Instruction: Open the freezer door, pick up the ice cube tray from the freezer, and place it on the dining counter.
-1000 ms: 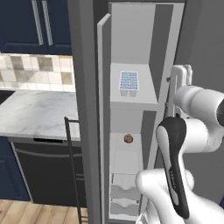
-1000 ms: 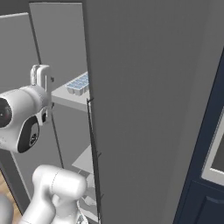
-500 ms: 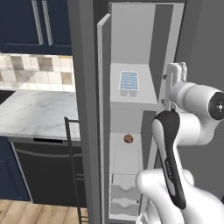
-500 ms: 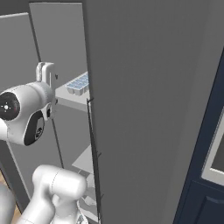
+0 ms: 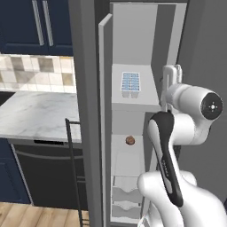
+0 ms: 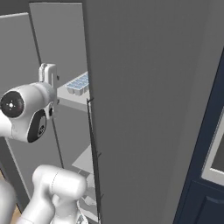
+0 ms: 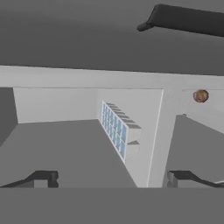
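Gripper [image 7: 111,177], jaws wide apart and empty, had moved sideways over the last second toward the open freezer [image 5: 133,53], a sign the reach for the tray was beginning. Ice cube tray [image 5: 131,84] lay on an upper shelf, well beyond the fingertips. Hand view showed the door handle [image 7: 183,19]; left base view, the small round brown item [image 5: 130,140] a shelf lower

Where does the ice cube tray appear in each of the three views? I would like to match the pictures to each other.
Left base view: the ice cube tray lies on the upper freezer shelf, above centre, left of the gripper.
Right base view: it sits left of centre, partly hidden behind the dark door edge.
Hand view: near the centre, seen rolled sideways.
Shared landmark: the pale shelf under the tray.
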